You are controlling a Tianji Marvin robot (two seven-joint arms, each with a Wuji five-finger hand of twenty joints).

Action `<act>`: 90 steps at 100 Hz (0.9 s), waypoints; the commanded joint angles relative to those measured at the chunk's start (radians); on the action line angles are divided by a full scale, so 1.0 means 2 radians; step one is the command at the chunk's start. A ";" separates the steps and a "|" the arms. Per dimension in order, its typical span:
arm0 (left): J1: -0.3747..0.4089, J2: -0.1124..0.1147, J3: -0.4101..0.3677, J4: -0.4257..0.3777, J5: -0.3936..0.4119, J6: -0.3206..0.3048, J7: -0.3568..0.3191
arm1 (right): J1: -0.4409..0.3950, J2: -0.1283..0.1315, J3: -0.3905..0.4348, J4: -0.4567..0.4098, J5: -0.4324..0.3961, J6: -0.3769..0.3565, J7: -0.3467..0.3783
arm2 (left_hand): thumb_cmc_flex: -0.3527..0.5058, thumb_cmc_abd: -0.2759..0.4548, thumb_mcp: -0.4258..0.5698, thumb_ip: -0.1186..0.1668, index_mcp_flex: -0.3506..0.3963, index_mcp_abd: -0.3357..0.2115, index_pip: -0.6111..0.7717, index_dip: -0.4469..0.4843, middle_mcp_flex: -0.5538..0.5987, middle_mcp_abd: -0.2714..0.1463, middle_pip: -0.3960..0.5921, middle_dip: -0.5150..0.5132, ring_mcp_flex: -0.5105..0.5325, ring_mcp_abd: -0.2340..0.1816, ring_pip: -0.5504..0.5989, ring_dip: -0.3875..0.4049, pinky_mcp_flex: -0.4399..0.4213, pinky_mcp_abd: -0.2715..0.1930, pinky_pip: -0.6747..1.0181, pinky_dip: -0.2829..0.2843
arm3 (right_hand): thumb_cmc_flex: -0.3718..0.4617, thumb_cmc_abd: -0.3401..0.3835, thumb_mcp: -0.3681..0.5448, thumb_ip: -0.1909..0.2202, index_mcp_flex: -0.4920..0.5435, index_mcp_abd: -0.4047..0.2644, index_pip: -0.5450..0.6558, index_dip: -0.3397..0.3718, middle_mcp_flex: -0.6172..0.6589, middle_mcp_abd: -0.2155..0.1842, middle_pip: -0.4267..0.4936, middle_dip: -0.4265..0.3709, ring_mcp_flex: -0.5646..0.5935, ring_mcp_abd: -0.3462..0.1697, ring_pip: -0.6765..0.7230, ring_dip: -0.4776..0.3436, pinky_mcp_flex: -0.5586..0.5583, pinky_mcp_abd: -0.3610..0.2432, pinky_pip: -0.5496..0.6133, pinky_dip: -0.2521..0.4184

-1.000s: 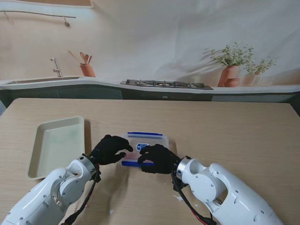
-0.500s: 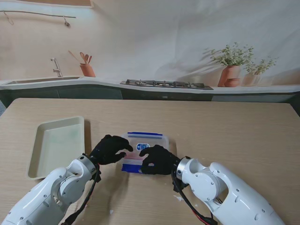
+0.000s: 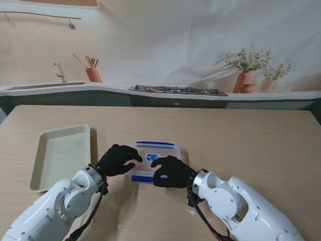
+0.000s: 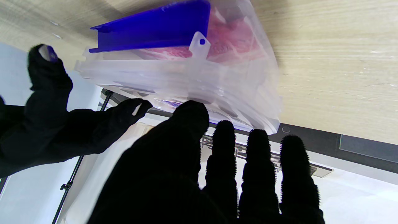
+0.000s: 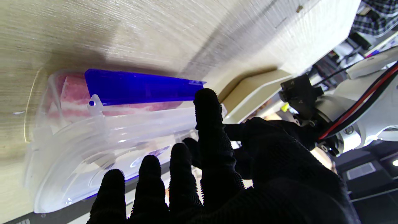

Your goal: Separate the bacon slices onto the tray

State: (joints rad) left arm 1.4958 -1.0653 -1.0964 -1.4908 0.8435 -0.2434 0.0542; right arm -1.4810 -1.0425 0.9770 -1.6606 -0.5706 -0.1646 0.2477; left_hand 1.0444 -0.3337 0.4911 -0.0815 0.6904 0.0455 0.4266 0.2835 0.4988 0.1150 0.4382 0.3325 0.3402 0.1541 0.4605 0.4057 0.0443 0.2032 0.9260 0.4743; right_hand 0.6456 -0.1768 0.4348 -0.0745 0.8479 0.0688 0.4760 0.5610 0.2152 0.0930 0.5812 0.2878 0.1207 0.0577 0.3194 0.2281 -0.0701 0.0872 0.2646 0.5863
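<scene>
Two black-gloved robot hands meet over a clear lidded container (image 3: pixel 155 161) holding bacon slices (image 4: pixel 231 43) at the middle of the wooden counter (image 3: pixel 241 145). The left robot hand (image 3: pixel 118 159) is held sideways, part open, at the container's left end, gripping nothing. The right robot hand (image 3: pixel 169 170) has its thumb against the near blue latch (image 5: pixel 140 88); whether it grips cannot be told. The cream tray (image 3: pixel 60 155) lies left of the container, apart from it.

Both hands crowd the box (image 3: pixel 156 153) from the near side. Bare table (image 3: pixel 241 140) lies open to the right. The tray (image 3: pixel 60 153) sits apart, left.
</scene>
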 commanded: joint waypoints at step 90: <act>0.006 0.001 0.007 0.012 0.001 0.003 -0.017 | 0.075 -0.024 -0.022 0.065 -0.043 0.045 -0.077 | 0.003 0.005 -0.008 -0.019 0.017 0.015 0.007 -0.003 0.004 0.008 0.000 0.004 0.027 0.026 0.019 0.004 0.001 0.008 0.018 0.007 | 0.003 0.005 0.006 0.005 -0.146 -0.026 -0.073 -0.058 -0.020 -0.007 -0.004 0.000 0.000 -0.002 0.008 0.006 0.002 -0.002 0.013 0.012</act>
State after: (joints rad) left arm 1.4930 -1.0644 -1.0940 -1.4906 0.8435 -0.2434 0.0515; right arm -1.3336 -1.0776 0.9382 -1.5344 -0.6590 -0.0810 0.0835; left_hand 1.0427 -0.3337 0.4905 -0.0815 0.6903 0.0464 0.4262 0.2833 0.4988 0.1151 0.4382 0.3325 0.3402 0.1565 0.4582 0.4057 0.0447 0.2045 0.9261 0.4743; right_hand 0.6457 -0.1767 0.4348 -0.0744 0.5748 0.0417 0.3309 0.4583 0.2105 0.0929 0.5788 0.2877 0.1211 0.0577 0.3411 0.2385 -0.0574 0.0887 0.2747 0.5877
